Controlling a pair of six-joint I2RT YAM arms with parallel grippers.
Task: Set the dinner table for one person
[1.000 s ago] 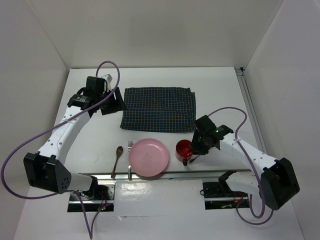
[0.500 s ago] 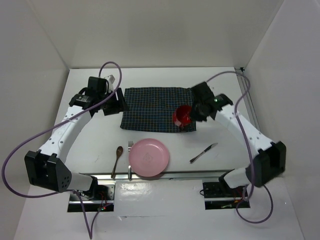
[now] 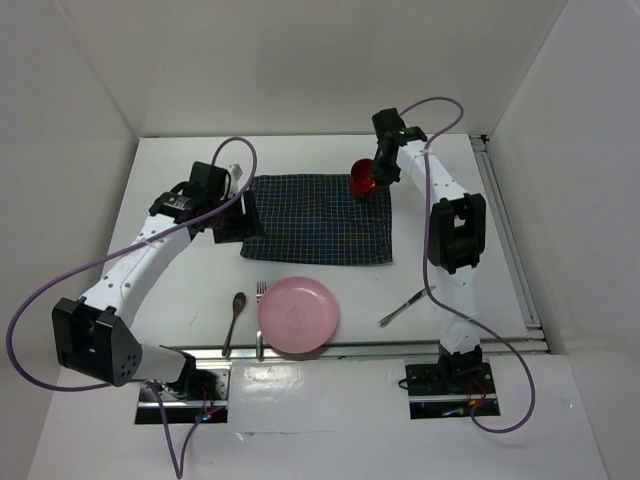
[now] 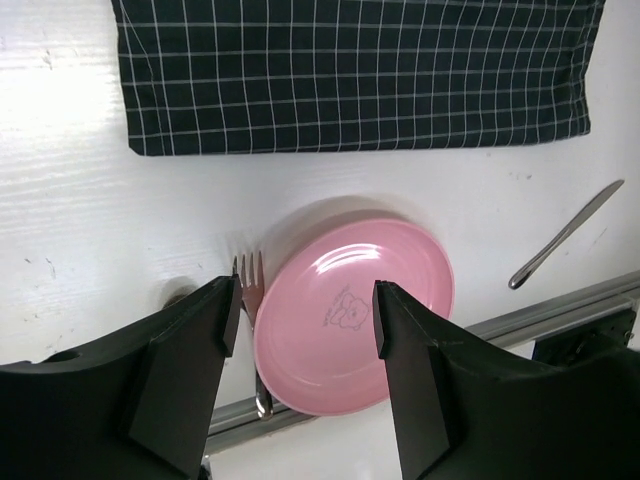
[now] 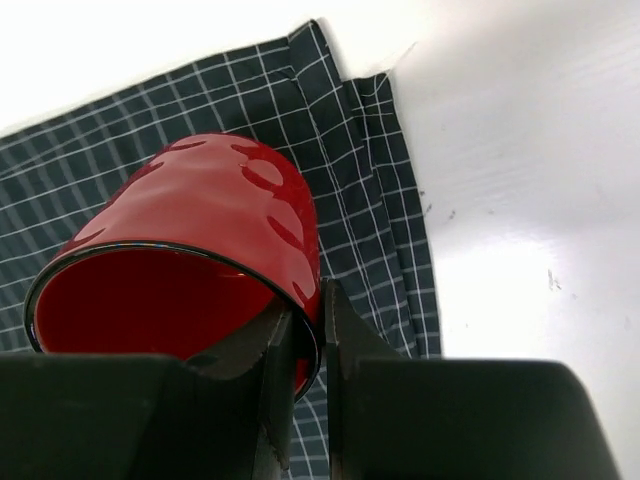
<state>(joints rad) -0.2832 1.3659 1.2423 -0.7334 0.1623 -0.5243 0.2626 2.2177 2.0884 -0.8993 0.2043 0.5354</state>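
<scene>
On the white dinner table [image 3: 300, 155] lies a dark checked placemat [image 3: 315, 220]. My right gripper [image 3: 378, 172] is shut on the rim of a red cup [image 3: 363, 177], over the placemat's far right corner. In the right wrist view the cup [image 5: 200, 230] is tilted, with one finger of the gripper [image 5: 308, 305] inside and one outside. A pink plate [image 3: 297, 315] sits near the front edge, with a fork [image 3: 260, 300] and a wooden spoon [image 3: 235, 315] to its left. A knife [image 3: 405, 305] lies to its right. My left gripper [image 3: 240, 205] is open and empty at the placemat's left edge.
Metal rails run along the front edge [image 3: 350, 347] and the right side [image 3: 505, 240] of the table. White walls enclose it on three sides. The left wrist view looks past the open gripper [image 4: 305, 300] at the plate [image 4: 350, 315], fork [image 4: 248, 275], knife [image 4: 565, 235] and placemat [image 4: 350, 70].
My right arm took hold of the red cup beside the plate and carried it to the placemat's far right corner. The left gripper shifted slightly toward the placemat.
</scene>
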